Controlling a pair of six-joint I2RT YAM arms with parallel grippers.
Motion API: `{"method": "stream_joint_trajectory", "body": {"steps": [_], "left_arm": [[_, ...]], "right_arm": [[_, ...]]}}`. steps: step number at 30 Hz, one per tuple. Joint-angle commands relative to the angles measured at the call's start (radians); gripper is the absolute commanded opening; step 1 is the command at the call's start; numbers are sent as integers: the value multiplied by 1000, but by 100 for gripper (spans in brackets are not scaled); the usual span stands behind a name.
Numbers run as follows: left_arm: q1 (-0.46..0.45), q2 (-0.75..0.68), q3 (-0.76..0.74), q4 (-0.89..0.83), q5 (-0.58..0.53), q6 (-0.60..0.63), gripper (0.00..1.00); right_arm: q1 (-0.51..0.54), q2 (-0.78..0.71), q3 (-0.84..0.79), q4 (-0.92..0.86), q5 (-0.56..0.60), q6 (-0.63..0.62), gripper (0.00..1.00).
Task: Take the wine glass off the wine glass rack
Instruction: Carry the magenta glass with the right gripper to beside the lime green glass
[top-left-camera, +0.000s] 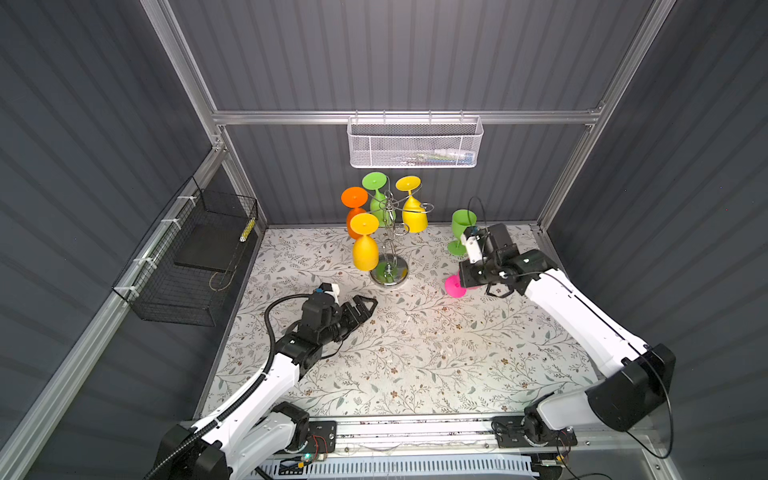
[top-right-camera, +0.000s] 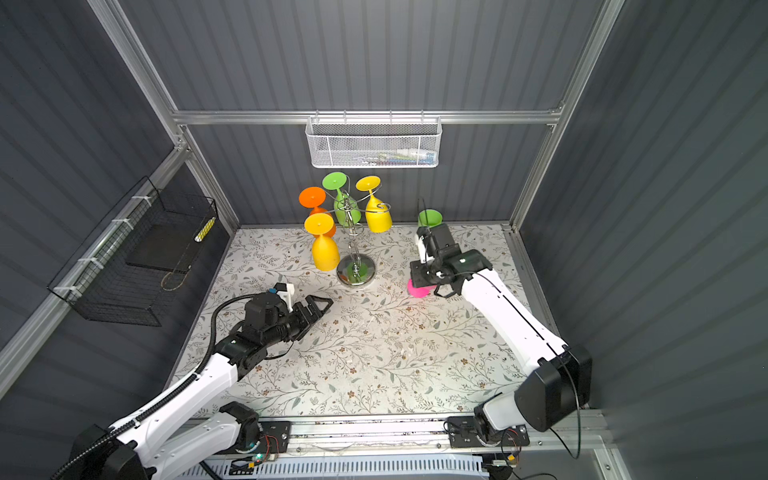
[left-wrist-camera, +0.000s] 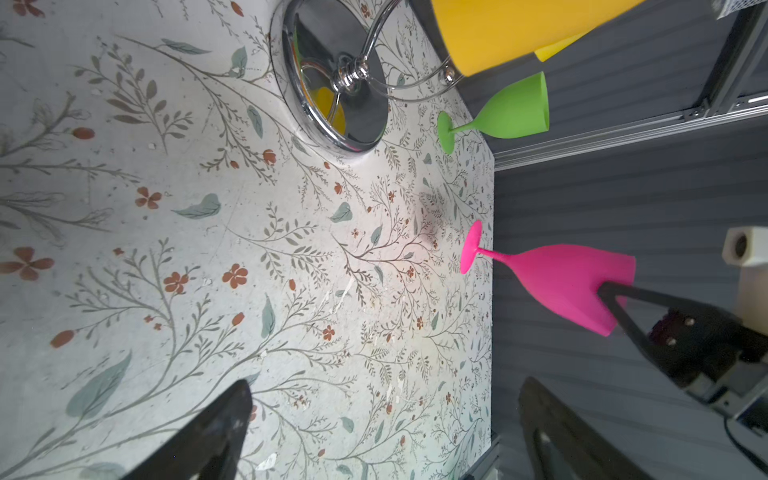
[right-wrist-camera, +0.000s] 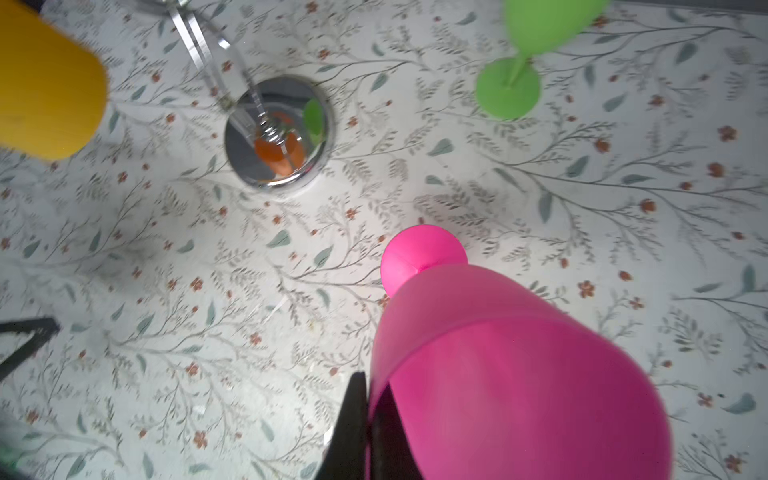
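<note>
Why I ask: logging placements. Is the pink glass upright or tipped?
Roughly upright: pink glass foot down, right end effector gripping its rim.

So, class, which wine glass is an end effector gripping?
The pink wine glass, rim clamped by the right end effector; the others hang on the rack or stand free.

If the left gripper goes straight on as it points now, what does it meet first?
Probably the table top; the left gripper would pass beside the rack base. Depth is unclear.
</note>
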Motion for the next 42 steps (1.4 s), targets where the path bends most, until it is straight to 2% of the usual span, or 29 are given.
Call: {"method": "stream_joint_trajectory", "body": {"steps": [1,7,12,23,29,42], "left_arm": [[5,19,42,-28,16,63,100],[5,52,105,-50,32,135,100],[5,82,149,-58,31,181,100],[5,171,203,-57,-38,242,100],[5,218,233,-52,-33,261,100],[5,243,225,-26,-22,247,100]], "right_arm": [[-90,57,71,-4,31,-15,0],[-240,233,237,-21,3,-41,0],[-320,418,456,-74,-25,-66,0],[-374,738,870,-176,-53,-99,0],[-374,830,980,-187,-50,-105,0],[-366,874,982,-164,-73,-105,0]]}}
